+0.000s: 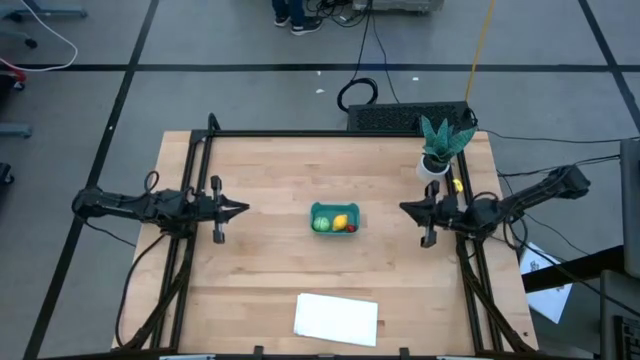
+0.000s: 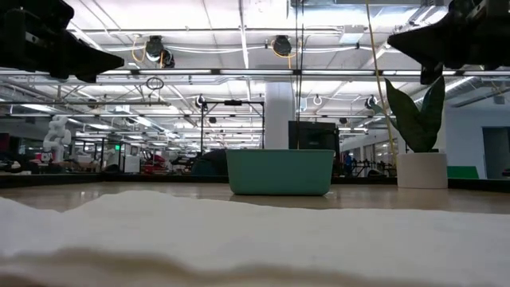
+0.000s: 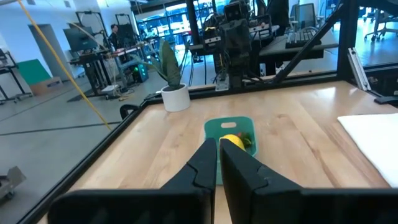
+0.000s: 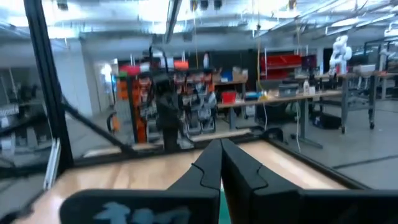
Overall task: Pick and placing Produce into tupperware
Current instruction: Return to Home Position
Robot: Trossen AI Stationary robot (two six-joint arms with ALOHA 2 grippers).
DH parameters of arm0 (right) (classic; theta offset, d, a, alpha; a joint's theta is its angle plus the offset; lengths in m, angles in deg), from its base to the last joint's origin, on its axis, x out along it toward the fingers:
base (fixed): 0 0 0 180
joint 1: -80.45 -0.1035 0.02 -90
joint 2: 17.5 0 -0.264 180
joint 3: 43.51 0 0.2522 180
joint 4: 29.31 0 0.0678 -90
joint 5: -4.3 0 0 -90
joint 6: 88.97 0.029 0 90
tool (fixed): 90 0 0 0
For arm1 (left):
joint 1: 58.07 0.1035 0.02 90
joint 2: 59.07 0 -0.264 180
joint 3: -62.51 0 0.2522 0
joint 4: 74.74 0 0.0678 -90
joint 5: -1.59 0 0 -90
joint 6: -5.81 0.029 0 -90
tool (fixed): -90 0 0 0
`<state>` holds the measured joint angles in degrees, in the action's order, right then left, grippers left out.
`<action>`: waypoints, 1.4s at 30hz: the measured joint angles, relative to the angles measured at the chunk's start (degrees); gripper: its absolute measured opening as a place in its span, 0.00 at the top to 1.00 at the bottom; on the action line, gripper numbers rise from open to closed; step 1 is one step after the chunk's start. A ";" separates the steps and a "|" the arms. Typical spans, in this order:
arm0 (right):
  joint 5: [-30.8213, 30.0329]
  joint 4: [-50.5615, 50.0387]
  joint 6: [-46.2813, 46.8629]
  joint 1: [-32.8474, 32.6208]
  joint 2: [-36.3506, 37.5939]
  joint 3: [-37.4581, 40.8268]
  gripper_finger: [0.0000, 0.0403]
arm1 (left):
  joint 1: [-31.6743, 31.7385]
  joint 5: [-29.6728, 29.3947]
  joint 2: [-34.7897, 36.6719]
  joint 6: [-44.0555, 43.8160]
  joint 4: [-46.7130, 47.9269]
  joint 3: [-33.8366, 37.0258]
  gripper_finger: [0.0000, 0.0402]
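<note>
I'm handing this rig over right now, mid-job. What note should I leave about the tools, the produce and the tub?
Left tool: shut, empty, raised over the table, left side.
Right tool: shut, empty, raised at the right side, near the potted plant.
Tupperware: mid-table, holding the green ball, lemon and strawberry.
Done: all three pieces are in.
Left: nothing to pick; only parking the arms.

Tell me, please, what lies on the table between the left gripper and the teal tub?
Nothing: in the high view, only bare wooden tabletop stretches between the left gripper and the teal tub; the white sheet lies well off that line.
</note>
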<state>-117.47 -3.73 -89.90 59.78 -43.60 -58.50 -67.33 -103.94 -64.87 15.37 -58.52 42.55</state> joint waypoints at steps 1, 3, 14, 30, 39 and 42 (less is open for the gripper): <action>0.08 -1.40 -0.23 -0.03 0.77 -0.01 1.00 | 0.00 -0.02 0.00 -0.02 0.02 0.00 0.94; 0.27 -2.69 -1.05 -0.07 2.15 0.05 1.00 | 0.00 0.00 0.00 -0.01 0.02 0.00 0.94; 0.07 -6.24 -7.02 2.03 8.21 0.17 1.00 | 0.00 0.28 0.00 1.22 -0.03 0.00 0.94; 14.08 -19.78 -0.94 7.09 21.44 0.32 1.00 | -0.02 6.52 0.00 2.78 -0.07 0.00 0.94; 14.13 -26.12 2.85 7.09 25.06 0.34 1.00 | -0.02 6.60 0.00 0.36 -0.06 0.00 0.94; 15.81 -26.25 2.84 7.08 25.08 0.34 1.00 | -0.02 6.60 0.00 -0.55 0.32 -0.02 0.94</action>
<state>-101.66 -29.99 -87.06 66.87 -18.52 -58.15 -67.35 -97.33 -64.87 14.82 -58.20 42.53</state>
